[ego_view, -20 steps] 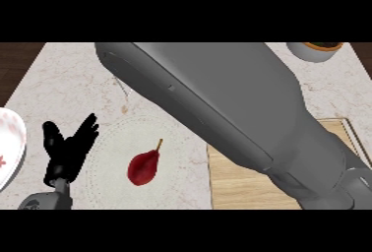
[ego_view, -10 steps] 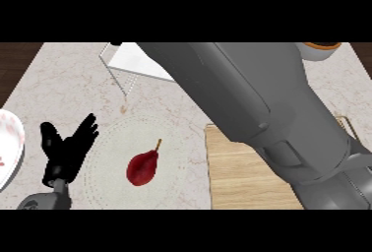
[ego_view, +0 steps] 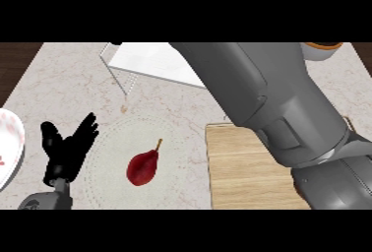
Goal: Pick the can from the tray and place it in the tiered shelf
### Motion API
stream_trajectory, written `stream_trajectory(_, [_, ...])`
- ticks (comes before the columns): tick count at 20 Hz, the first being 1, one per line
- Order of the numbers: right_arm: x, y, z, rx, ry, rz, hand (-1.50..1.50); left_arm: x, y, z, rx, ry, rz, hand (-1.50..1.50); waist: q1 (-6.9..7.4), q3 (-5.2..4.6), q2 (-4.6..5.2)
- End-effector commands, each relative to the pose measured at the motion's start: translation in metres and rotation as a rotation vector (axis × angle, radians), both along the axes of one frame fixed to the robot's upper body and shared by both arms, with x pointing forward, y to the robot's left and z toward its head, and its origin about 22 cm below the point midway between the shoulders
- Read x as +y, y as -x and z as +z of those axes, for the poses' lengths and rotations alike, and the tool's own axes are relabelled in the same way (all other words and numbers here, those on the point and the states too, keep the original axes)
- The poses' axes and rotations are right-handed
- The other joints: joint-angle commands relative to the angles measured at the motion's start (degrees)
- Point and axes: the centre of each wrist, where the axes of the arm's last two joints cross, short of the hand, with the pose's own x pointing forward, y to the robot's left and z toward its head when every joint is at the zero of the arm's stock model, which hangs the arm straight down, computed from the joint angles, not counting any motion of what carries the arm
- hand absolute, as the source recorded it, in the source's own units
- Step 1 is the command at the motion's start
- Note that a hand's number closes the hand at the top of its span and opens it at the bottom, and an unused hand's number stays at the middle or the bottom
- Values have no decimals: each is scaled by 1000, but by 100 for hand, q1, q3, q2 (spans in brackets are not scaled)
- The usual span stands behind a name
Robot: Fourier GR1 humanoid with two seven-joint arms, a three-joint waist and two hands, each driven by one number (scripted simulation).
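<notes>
The can shows nowhere in the head view. The wooden tray [ego_view: 247, 170] lies at the lower right, and my right forearm [ego_view: 269, 98] hides much of it. That forearm runs up from the lower right to the top edge, where my right hand passes out of sight. A pale shelf with a metal frame [ego_view: 152, 61] stands at the back, left of the forearm, which covers part of it. My left hand [ego_view: 65, 152] rests open at the lower left with its fingers up, holding nothing.
A red pear-shaped fruit [ego_view: 143, 167] lies on a pale round mat [ego_view: 109, 142] between my left hand and the tray. A white plate [ego_view: 7, 147] sits at the left edge. An orange-rimmed object [ego_view: 325, 46] peeks in at the top right.
My right forearm has swung to the right, uncovering the shelf at the back. The left hand and the red fruit have stayed where they were.
</notes>
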Motion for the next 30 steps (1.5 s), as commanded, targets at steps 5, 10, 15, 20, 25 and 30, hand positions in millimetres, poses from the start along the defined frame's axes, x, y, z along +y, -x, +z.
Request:
stream_trajectory(5, [-25, -24, -23, -38, 3, -14, 150, -12, 5, -1, 29, 2, -26, 0, 50, -19, 23])
stream_trajectory(10, [-16, -19, -21, -51, -4, 54, 150, 0, 2, -15, 33, 4, 7, 0, -54, -19, 2])
stream_trajectory(15, [-23, -24, -16, -35, 18, 35, 150, 2, -7, -2, 25, -1, -12, 0, -17, -21, 13])
stream_trajectory(20, [-41, -29, -3, -105, -160, -44, 150, 2, 5, -13, 38, 24, 7, 0, 3, -19, 24])
stream_trajectory(25, [-33, -24, -2, -170, -311, -53, -150, 0, -4, -4, 33, 11, -1, 0, -15, -17, 15])
stream_trajectory(30, [-34, -21, 0, -239, -485, -22, -150, -3, 2, -12, 29, 3, -12, 0, -49, -15, -6])
